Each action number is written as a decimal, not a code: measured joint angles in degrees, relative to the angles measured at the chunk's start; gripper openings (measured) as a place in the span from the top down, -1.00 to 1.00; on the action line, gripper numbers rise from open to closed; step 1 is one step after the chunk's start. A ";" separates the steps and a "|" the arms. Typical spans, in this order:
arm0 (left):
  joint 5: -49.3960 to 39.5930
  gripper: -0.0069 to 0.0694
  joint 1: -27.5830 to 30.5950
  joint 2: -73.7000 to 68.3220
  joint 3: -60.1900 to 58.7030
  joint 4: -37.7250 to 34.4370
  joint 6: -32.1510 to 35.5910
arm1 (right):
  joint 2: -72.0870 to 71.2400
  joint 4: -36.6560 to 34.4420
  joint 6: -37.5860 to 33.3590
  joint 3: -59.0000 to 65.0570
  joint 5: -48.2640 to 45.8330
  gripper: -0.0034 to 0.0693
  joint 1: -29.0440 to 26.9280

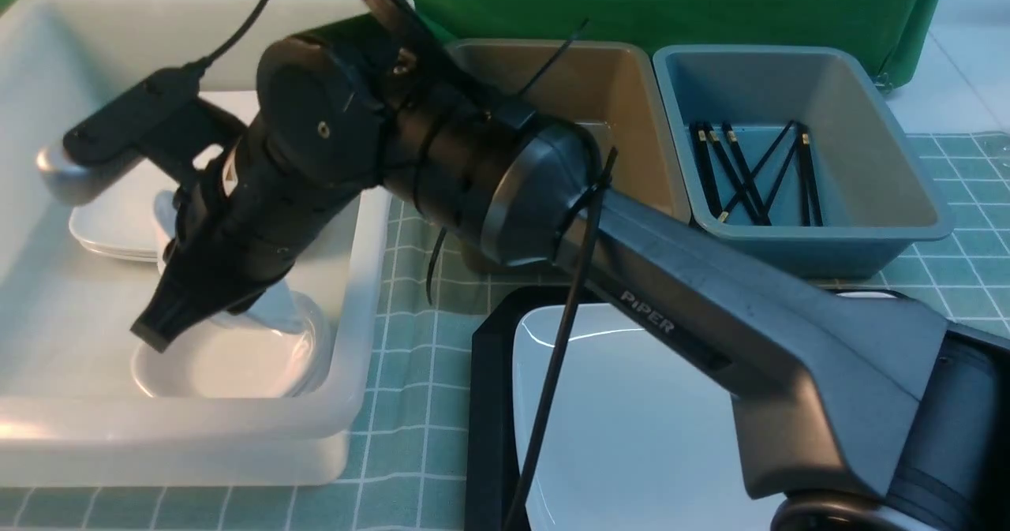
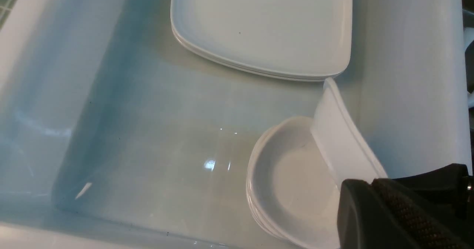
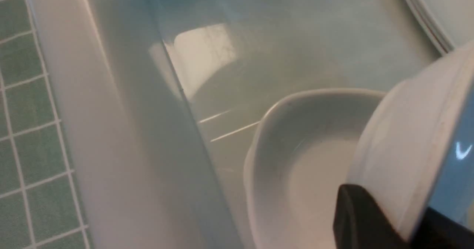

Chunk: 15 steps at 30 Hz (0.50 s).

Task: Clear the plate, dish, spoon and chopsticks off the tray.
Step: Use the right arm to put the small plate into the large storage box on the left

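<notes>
Dish (image 2: 342, 145) position: inside the white tub (image 1: 363, 278), tilted steeply on edge, directly above the stack of small dishes (image 2: 285, 189). The jaws of the right gripper (image 1: 197, 314) are closed on its rim. Contact between the dish's lower edge and the top of the stack cannot be confirmed. The left gripper appears only in its own wrist view.

Hazards from this state:

1. Release at the present tilt. The dish may drop onto one edge, strike the stack, chip it, or come to rest leaning against the tub wall just beside it instead of nesting.
2. Slip. Glazed ceramic held by a thin rim offers little grip, so a quick wrist rotation may let it slide out.
3. Withdrawal. The right arm reaches across the tray (image 1: 489, 405) and the plate (image 1: 631, 420) lying on it, so a low return path may knock the plate.

The chopsticks (image 1: 750, 176) lie in the blue tub (image 1: 884, 144). The spoon is not visible.
</notes>
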<state>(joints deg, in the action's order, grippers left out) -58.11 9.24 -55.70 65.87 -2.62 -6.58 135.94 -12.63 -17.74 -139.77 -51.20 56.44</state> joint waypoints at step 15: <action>-0.32 0.79 0.00 0.00 0.00 1.95 0.00 | -2.67 5.32 6.57 -3.20 -12.85 -0.05 0.16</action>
<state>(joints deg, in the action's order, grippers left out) -58.43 9.24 -55.70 65.87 -0.67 -6.58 133.27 -7.31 -11.18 -142.97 -64.05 56.60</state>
